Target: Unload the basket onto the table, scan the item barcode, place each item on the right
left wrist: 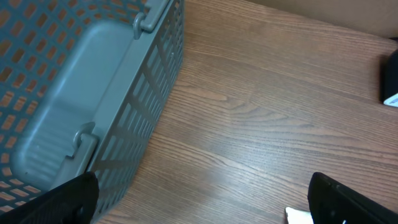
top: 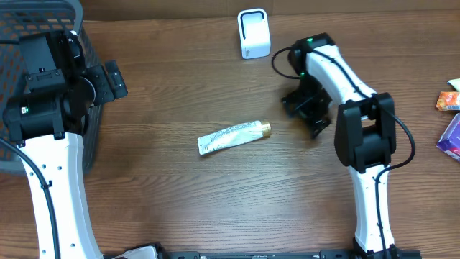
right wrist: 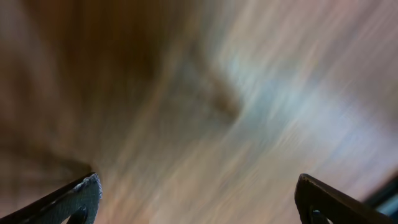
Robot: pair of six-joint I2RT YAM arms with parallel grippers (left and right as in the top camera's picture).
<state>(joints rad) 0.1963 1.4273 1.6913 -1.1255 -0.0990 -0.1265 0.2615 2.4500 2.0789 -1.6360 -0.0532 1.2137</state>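
A crumpled white tube with a gold cap is lying flat near the middle of the brown wood-grain table, its cap pointing toward the right arm. Nothing is gripping it.

The right gripper is hovering to the right of the cap, near it but apart. The right wrist view is smeared with blur, yet the two dark fingertips are showing at the bottom corners, spread wide with only bare wood between them.

A small white box-shaped scanner is standing at the far edge of the table, beyond the tube and well apart from it.

The left gripper is hanging at the table's left side, just beside a grey latticed plastic basket. In the left wrist view its fingers are sitting far apart at the lower corners — holding nothing — with the basket's wall running along the left and open tabletop ahead.

At the right edge of the table, a small orange-and-white packet and a purple box are lying partly out of frame.
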